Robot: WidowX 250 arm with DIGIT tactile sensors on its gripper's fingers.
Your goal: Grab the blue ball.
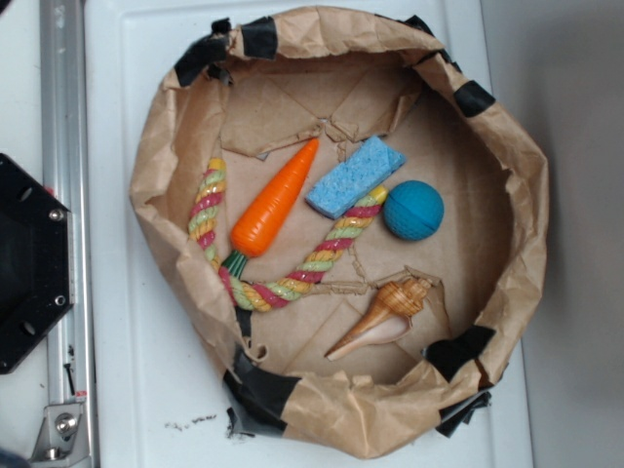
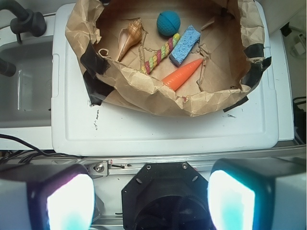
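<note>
you see the blue ball [image 1: 412, 210] lying inside the brown paper bowl [image 1: 507, 156], just beside the rope [image 1: 336, 240] end and near the sponge [image 1: 355, 176]. your gripper [image 2: 151, 201] is well apart from it, over the arm base, jaws wide apart and holding nothing.

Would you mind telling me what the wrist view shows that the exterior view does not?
Only the wrist view shows the gripper, its two fingers spread apart at the bottom edge, far short of the paper bowl. Only the exterior view shows the whole rope and the carrot's green end. Both show the blue ball, sponge, carrot and shell.
</note>
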